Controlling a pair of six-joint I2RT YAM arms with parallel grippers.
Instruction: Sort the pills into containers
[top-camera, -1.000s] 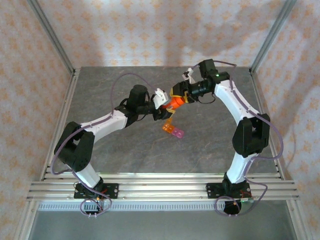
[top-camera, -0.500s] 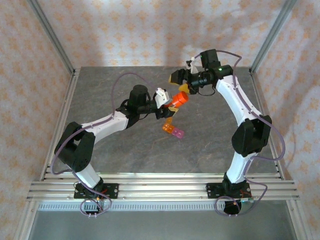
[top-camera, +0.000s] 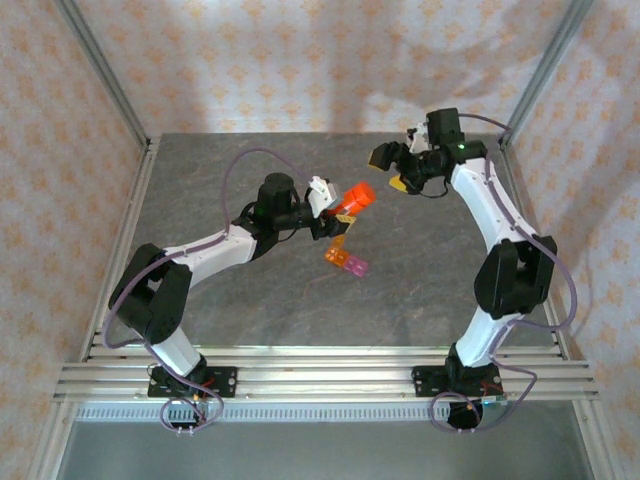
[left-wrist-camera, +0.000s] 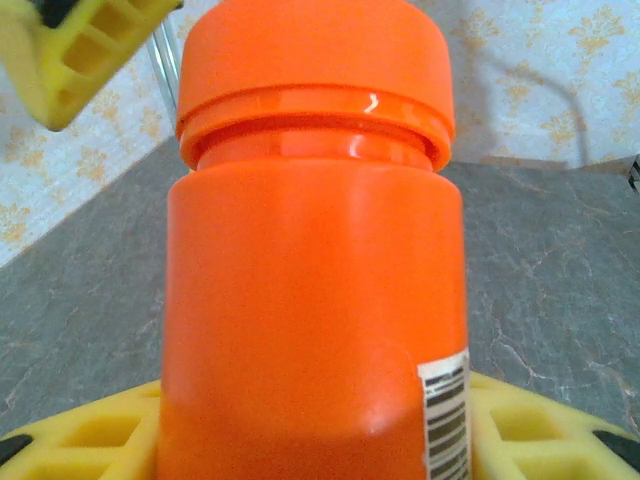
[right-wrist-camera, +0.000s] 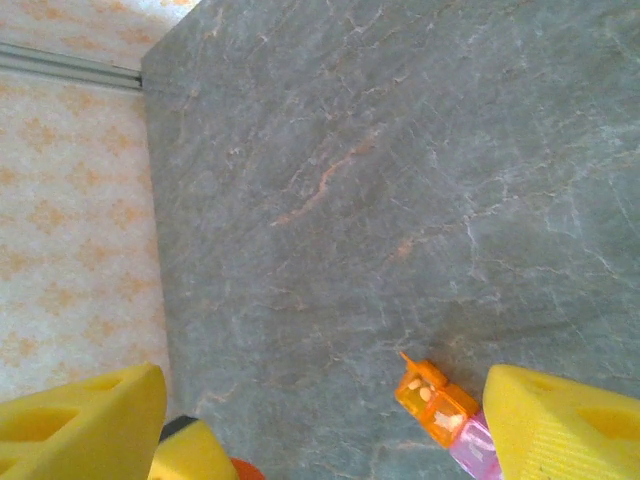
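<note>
Yellow ribbed left fingers (left-wrist-camera: 545, 430) clamp a glossy orange cylindrical bottle (left-wrist-camera: 310, 300); right fingers (right-wrist-camera: 560, 425) stand apart, translucent orange-pink square-celled containers (right-wrist-camera: 440, 402) beside one.

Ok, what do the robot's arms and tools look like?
The left arm and right arm match: white shells, black joints, loose purple cables. The left tool and right tool have yellow ribbed fingers. A small green light glows near the right wrist.
</note>
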